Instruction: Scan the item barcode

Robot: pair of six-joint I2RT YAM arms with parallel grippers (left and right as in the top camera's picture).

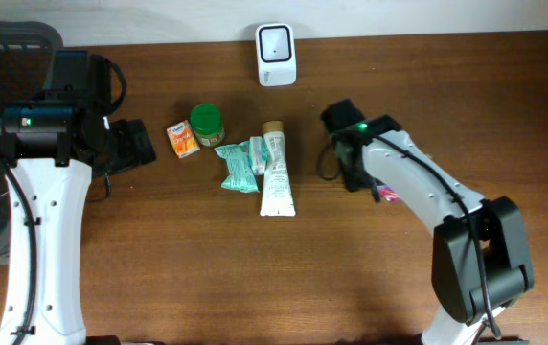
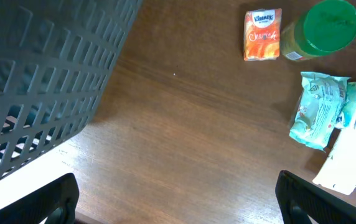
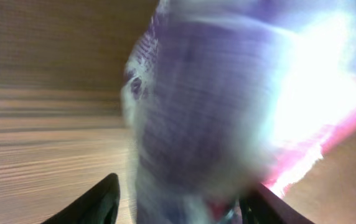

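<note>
One green-lidded jar (image 2: 324, 28) stands shut; left claw (image 2: 175, 202) gapes empty, right claw (image 3: 184, 202) half open amid blur.

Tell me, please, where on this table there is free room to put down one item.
The table is widest bare at the near side, between the two arms. The far right corner, beyond the right arm, is bare too. Crowded: the tissue pack, green-lidded jar, wipes packet and white tube lie close together at centre, in front of the scanner.

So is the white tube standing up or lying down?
Lying down: the tube shows its full length flat on the table, cap toward the far edge.
</note>
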